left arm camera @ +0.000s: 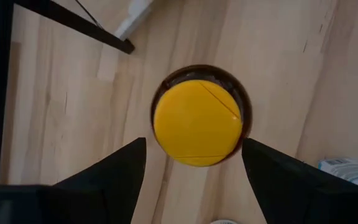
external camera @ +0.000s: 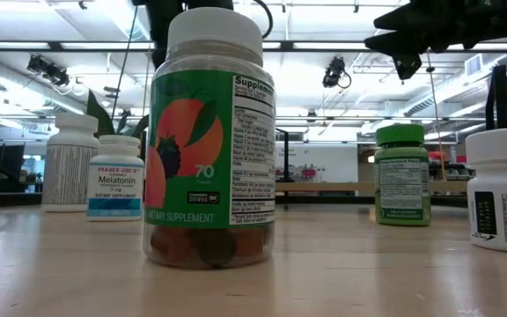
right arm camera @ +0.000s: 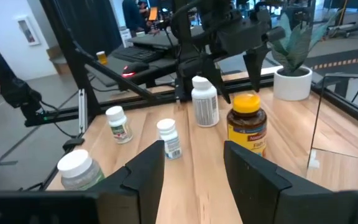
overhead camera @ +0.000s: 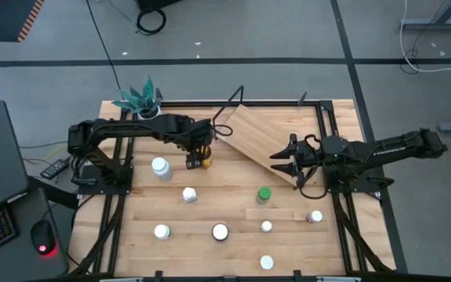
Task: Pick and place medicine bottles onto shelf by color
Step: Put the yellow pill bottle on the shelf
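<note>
white-capped bottles (overhead camera: 219, 232) scattered lower centre, green bottle (overhead camera: 264, 195) mid-right. amber bottle (overhead camera: 203, 157) upper centre, left gripper (overhead camera: 200, 153) spread, above its yellow cap, not gripping. right gripper (overhead camera: 282, 161) spread, empty, at shelf (overhead camera: 261, 135) lower edge.

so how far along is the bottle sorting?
Barely started. Done: nothing; the shelf board is bare. In hand: the left gripper hangs open directly above the yellow-capped amber bottle, one finger on each side, not yet closed on it. The right gripper waits open and empty near the shelf's lower edge. Left: every bottle, including the green-capped one and several white-capped ones, stands on the table.
</note>
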